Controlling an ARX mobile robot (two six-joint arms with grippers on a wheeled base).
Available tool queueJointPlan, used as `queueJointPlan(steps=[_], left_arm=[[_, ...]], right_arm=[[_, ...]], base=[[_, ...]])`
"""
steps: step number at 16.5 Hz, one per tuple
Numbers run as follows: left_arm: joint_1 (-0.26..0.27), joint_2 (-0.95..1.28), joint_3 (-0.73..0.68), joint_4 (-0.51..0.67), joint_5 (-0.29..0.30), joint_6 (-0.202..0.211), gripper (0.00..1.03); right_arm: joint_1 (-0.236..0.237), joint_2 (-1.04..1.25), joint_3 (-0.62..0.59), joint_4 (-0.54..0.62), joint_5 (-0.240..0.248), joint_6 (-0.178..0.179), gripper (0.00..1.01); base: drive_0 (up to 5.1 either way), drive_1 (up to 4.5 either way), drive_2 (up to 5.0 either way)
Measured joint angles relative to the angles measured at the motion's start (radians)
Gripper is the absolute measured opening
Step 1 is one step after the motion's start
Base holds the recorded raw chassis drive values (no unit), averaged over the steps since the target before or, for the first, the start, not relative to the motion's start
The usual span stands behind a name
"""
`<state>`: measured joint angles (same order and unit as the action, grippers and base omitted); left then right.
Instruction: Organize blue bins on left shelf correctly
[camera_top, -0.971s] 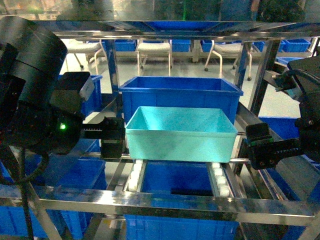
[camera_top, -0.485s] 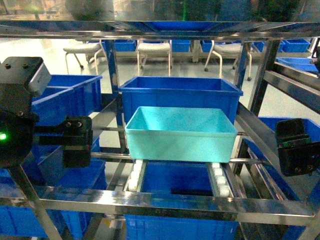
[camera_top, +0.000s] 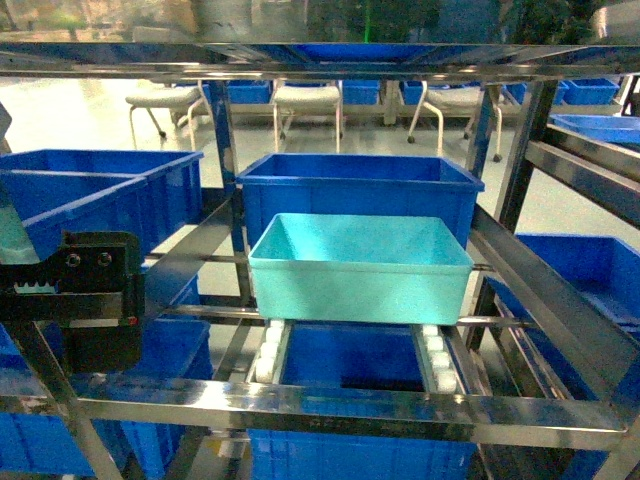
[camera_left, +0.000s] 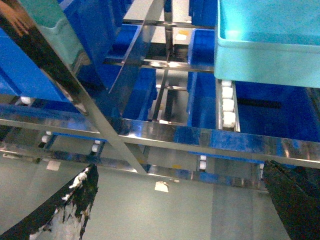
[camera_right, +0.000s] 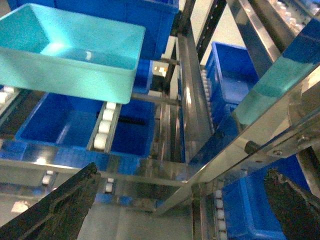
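The light turquoise bin (camera_top: 360, 265) sits on the roller lane of the steel flow rack (camera_top: 340, 405), its back against a deeper dark-blue crate (camera_top: 360, 185). In the left wrist view the bin (camera_left: 270, 45) is at the upper right, resting on white rollers (camera_left: 227, 105). My left gripper (camera_left: 180, 200) is open in front of the rack's lower beam, holding nothing; its black finger (camera_top: 95, 300) shows at the head view's left edge. My right gripper (camera_right: 180, 205) is open and empty too, below and right of the bin (camera_right: 70, 50). It is out of the head view.
Dark-blue crates fill the lanes to the left (camera_top: 90, 195), the right (camera_top: 585, 265) and below (camera_top: 350, 360). Slanted steel side beams (camera_top: 540, 290) flank the middle lane. Chairs (camera_top: 305, 100) stand on the floor beyond the rack.
Both grippers have drawn back from the turquoise bin's sides. The left one moved out to the left edge and the right one left the head view. The bin stayed put.
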<state>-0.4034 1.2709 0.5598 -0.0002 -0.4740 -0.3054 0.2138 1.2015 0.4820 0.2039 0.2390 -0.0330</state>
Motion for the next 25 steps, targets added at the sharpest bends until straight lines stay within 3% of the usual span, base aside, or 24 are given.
queueJointPlan(steps=[4,5,6,7,8,10,11,12,13,14,15,16,17,18,25], left_arm=[[0.021,-0.004,-0.005,0.019,-0.035,0.007,0.98],[0.021,-0.004,-0.005,0.019,-0.035,0.007,0.98],[0.041,0.022,-0.106,0.381,0.06,0.082,0.89],[0.094,0.018,-0.269,0.68,0.149,0.185,0.74],[0.137,-0.041,-0.379,0.876,0.192,0.24,0.6],[0.194,-0.162,-0.426,1.035,0.266,0.281,0.31],[0.225,-0.191,-0.476,0.975,0.289,0.287,0.16],[0.248,-0.237,-0.512,0.914,0.314,0.287,0.02],[0.266,-0.329,-0.517,0.882,0.339,0.289,0.02],[0.291,-0.412,-0.52,0.822,0.351,0.289,0.02],[0.307,-0.476,-0.537,0.752,0.376,0.289,0.02],[0.367,-0.55,-0.544,0.689,0.452,0.29,0.02],[0.41,-0.622,-0.544,0.631,0.456,0.289,0.02],[0.404,-0.678,-0.544,0.58,0.471,0.29,0.02],[0.401,-0.753,-0.545,0.509,0.474,0.29,0.02]], right_arm=[[0.01,0.028,0.003,0.05,0.028,-0.005,0.98],[0.005,0.058,-0.043,0.265,0.005,0.003,0.93],[-0.021,0.074,-0.154,0.544,-0.044,0.014,0.78],[-0.045,0.026,-0.264,0.704,-0.072,0.015,0.62],[-0.072,-0.042,-0.282,0.745,-0.085,0.017,0.48],[-0.1,-0.155,-0.346,0.692,-0.129,0.018,0.19],[-0.118,-0.19,-0.385,0.694,-0.138,0.018,0.04],[-0.13,-0.204,-0.412,0.723,-0.149,0.019,0.02],[-0.18,-0.262,-0.44,0.657,-0.22,0.021,0.02],[-0.218,-0.346,-0.45,0.608,-0.23,0.022,0.02],[-0.219,-0.413,-0.456,0.555,-0.237,0.022,0.02],[-0.214,-0.484,-0.467,0.479,-0.237,0.022,0.02],[-0.214,-0.552,-0.467,0.43,-0.237,0.022,0.02],[-0.214,-0.607,-0.468,0.377,-0.239,0.022,0.02],[-0.214,-0.685,-0.468,0.308,-0.239,0.022,0.02]], base=[[0.0,0.0,0.0],[0.0,0.0,0.0],[0.0,0.0,0.0],[0.0,0.0,0.0],[0.0,0.0,0.0],[0.0,0.0,0.0],[0.0,0.0,0.0],[0.0,0.0,0.0],[0.0,0.0,0.0],[0.0,0.0,0.0],[0.0,0.0,0.0],[0.0,0.0,0.0],[0.0,0.0,0.0],[0.0,0.0,0.0],[0.0,0.0,0.0]])
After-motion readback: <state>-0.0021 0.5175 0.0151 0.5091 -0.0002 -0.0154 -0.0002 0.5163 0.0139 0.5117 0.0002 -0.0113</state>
